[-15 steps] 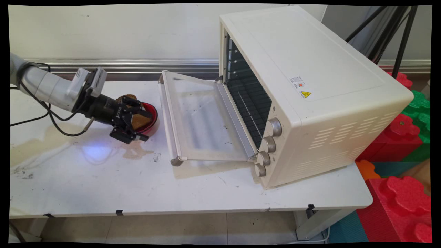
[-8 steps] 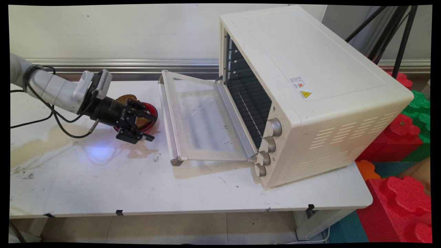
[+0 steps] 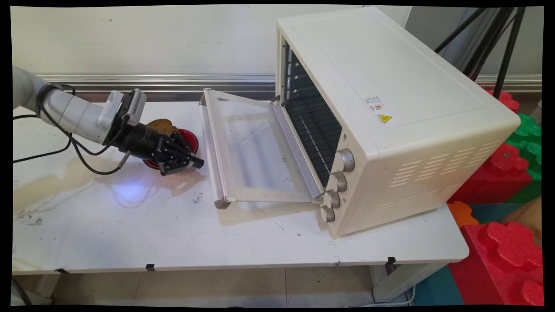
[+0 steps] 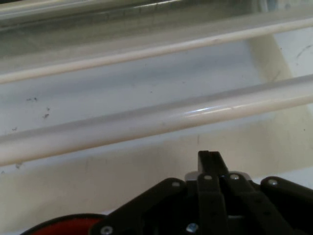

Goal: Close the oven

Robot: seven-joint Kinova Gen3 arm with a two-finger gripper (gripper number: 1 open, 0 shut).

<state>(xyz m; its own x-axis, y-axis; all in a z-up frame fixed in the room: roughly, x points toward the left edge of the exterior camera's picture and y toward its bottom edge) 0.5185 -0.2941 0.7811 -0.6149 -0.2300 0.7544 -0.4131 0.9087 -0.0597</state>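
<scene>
Red bowl (image 3: 189, 139) sits on the table (image 3: 130, 225) left of the oven's (image 3: 390, 108) lowered door (image 3: 251, 151), holding brown bread (image 3: 162, 126). We see the gripper (image 3: 197, 163), fingers pressed together, over the bowl's near rim.

You see red bowl (image 3: 190, 139) on tabletop (image 3: 130, 225), just left of oven door handle, brown bread slice (image 3: 161, 126) propped inside, tool (image 3: 196, 163) closed, probably over near rim.
</scene>
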